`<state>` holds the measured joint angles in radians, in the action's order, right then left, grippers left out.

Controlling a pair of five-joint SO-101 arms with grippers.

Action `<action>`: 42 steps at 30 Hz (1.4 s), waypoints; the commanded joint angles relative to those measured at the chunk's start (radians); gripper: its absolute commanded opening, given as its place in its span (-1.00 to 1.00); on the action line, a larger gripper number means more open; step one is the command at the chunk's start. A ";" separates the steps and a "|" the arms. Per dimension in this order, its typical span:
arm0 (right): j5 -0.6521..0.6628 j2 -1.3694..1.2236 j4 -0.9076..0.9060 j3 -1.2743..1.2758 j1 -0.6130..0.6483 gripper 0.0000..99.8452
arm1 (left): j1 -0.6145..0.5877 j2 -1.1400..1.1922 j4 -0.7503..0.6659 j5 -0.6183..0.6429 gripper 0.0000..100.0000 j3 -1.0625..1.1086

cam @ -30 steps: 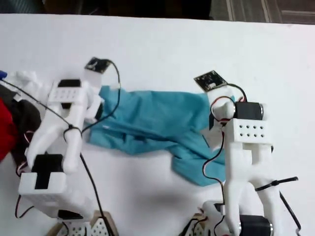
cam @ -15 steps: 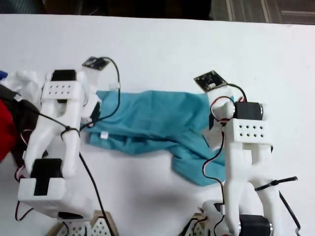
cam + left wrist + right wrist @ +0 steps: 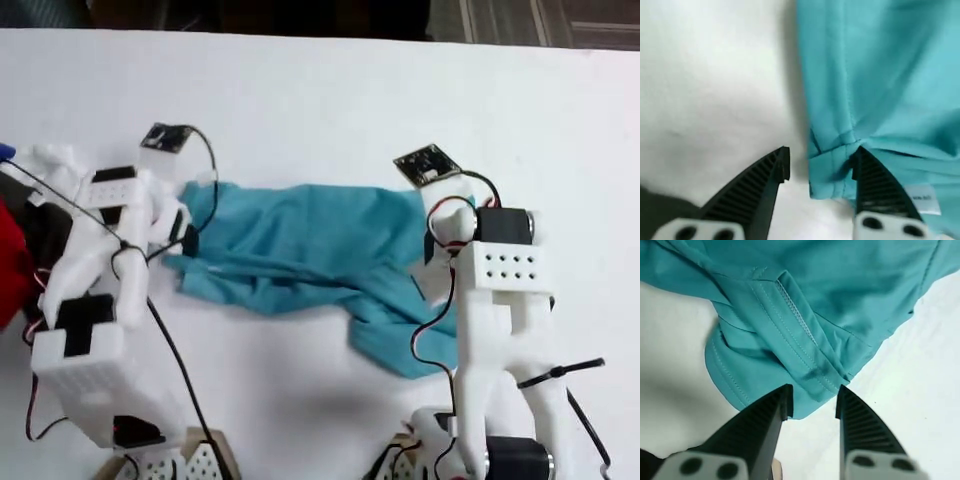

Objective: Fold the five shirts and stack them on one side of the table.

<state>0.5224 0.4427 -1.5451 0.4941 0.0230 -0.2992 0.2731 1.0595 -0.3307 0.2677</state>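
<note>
as the teal shirt (image 3: 300, 240) lies crumpled, left fingers (image 3: 874, 187) apparently straddle its corner.

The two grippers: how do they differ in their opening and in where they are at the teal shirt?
The left gripper has its fingers wider apart than the right gripper. The left gripper straddles the edge of the shirt, one finger over cloth and one over bare table; the right gripper has both fingertips at a stitched hem. Both are open and hold nothing.

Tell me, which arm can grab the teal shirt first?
Probably left. The left tool is wide open around a corner of the teal shirt. The right tool is open less, over a thick fold.
</note>
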 commanded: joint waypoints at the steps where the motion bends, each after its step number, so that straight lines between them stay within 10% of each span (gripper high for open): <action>1: -0.006 0.042 -0.012 -0.005 -0.001 -0.72 | -0.040 0.023 0.012 -0.003 -0.56 -0.068; 17: -0.006 0.042 -0.012 -0.005 -0.002 -0.72 | -0.009 -0.187 0.433 0.005 -0.56 -0.165; 33: -0.003 0.042 -0.012 -0.005 -0.004 -0.72 | -0.005 0.077 0.149 0.014 -0.55 -0.077; 42: 0.000 0.045 0.004 0.055 -0.004 -0.72 | 0.064 0.095 0.221 0.014 -0.56 -0.151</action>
<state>0.5224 0.4427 -1.5451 0.5386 0.0230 -0.2808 0.3667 1.2528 -0.3230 0.1603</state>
